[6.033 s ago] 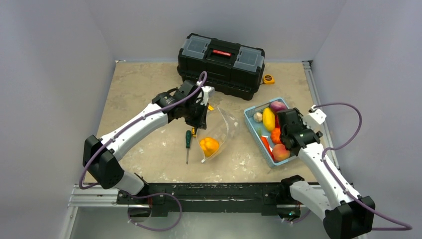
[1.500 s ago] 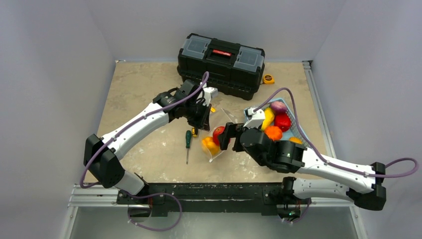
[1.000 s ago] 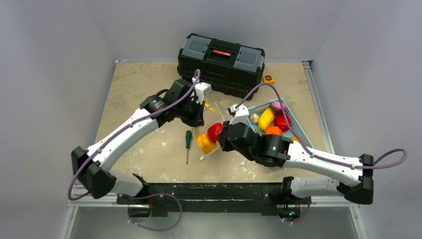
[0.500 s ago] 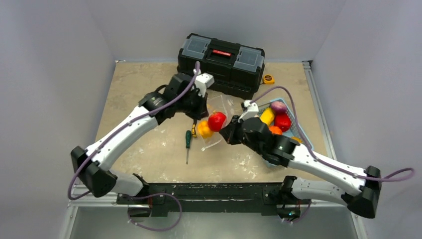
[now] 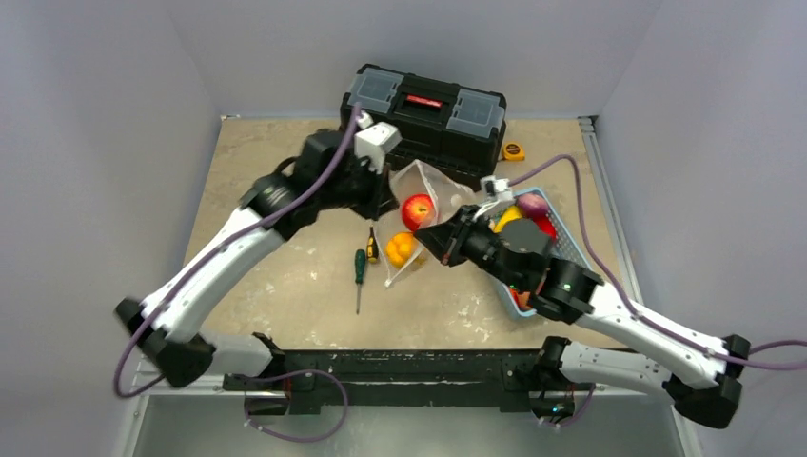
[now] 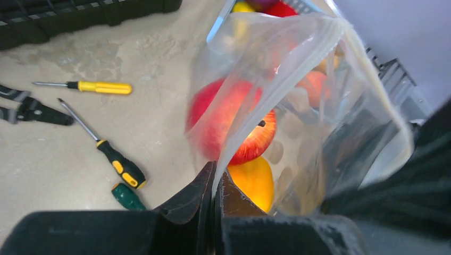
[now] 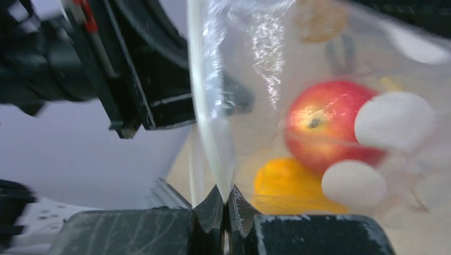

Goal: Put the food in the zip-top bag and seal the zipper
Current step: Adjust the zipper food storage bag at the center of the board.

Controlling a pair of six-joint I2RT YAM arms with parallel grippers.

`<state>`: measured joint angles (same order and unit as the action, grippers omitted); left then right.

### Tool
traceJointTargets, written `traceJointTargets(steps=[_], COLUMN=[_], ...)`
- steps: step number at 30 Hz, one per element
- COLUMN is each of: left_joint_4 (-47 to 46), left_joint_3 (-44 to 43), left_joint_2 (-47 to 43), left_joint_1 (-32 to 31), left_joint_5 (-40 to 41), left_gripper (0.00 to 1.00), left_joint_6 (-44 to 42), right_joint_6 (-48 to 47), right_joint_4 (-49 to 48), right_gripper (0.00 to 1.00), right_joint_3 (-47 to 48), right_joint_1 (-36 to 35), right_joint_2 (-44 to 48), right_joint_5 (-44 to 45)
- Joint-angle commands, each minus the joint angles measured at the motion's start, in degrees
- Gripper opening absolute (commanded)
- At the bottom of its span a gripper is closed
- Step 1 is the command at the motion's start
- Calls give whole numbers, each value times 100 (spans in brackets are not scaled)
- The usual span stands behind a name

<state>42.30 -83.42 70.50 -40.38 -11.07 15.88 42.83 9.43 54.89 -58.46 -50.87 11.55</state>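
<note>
Basket: I am seeing the light blue basket (image 5: 563, 246) at the near right, holding more food, with a purple piece (image 5: 531, 202) at its far end. My right arm is the nearer one to it.
Right gripper: the right gripper (image 7: 226, 201) is pinching the zipper (image 7: 207, 106) with its jaws closed flat on the strip.
Bag: the zip-top bag (image 5: 407, 224) is hanging lifted between both grippers, near the table's middle.
Contents: a red apple (image 5: 416, 210) is sitting inside, touching an orange-yellow piece (image 5: 402, 248) on its near side.
Left gripper: the left gripper (image 6: 214, 178) is clamping the bag's rim on the far-left side, jaws closed.
Axis: I am judging that the mouth is running from near-right to far-left between the grippers. I cannot tell whether they are holding one lip or both.
Next: I am expecting more loading before sealing.
</note>
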Motion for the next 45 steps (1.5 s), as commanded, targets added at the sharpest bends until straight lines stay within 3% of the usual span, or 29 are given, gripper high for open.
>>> traceJointTargets(steps=[1, 3, 6, 9, 11, 13, 15, 17, 19, 21, 23, 28, 30, 32, 34, 38, 40, 45], left_joint_4=[468, -1089, -2177, -1503, -178, 653, 71, -876, -1067, -570, -448, -2033, -1728, -767, -45, -906, -1194, -583], left_joint_3=[254, 1200, 1949, 1757, 1064, 246, 463, 1221, 1372, 1020, 897, 2039, 1993, 1307, 745, 1331, 1556, 1148], left_joint_2=[906, -172, -1363, -1138, -329, 361, 189, -332, -546, -396, -506, -1742, -1577, -932, -328, -715, -985, -539], left_joint_1=[0, -28, -53, -46, -28, -17, -18, -22, -22, -14, -20, -18, -19, -20, -15, -18, -18, -16], left_joint_5=[-1100, -2055, -1749, -155, 705, 596, -260, -754, -619, -242, -380, -574, -82, 584, 646, 16, 58, 374], left_gripper=[0, 0, 0, 0, 0, 0, 0, 0, 0, 0, 0, 0, 0, 0, 0, 0, 0, 0], left_joint_6=[-76, 170, 261, 150, 124, -66, -42, 149, 191, 25, -184, -60, -59, -50, -163, 18, 29, -21], right_joint_6=[332, 100, -136, -235, -152, -62, 118, 246, 312, 302, 238, -96, -82, 37, 222, 431, 285, 175], right_joint_4=[557, 1056, 1465, 1062, 419, 308, 408, 262, 281, 555, 883, 1062, 822, 584, 480, 179, 521, 503], right_gripper=[0, 0, 0, 0, 0, 0, 0, 0, 0, 0, 0, 0, 0, 0, 0, 0, 0, 0], right_joint_3=[-646, -147, 610, 825, 571, 338, 103, -228, -403, -324, -35, 550, 347, -7, -306, -519, -200, -61], right_joint_1=[67, 44, -227, -333, -315, -279, -218, -202, -205, -201, -202, -210, -205, -201, -203, -201, -201, -206], right_joint_2=[-1109, -1316, -1154, -629, -315, -191, -258, -380, -516, -615, -632, -357, -161, -33, -50, -448, -586, -564], right_joint_5=[347, 573, 850, 535, 79, 266, 334, 189, 223, 381, 484, 409, 391, 382, 395, -102, 113, 30])
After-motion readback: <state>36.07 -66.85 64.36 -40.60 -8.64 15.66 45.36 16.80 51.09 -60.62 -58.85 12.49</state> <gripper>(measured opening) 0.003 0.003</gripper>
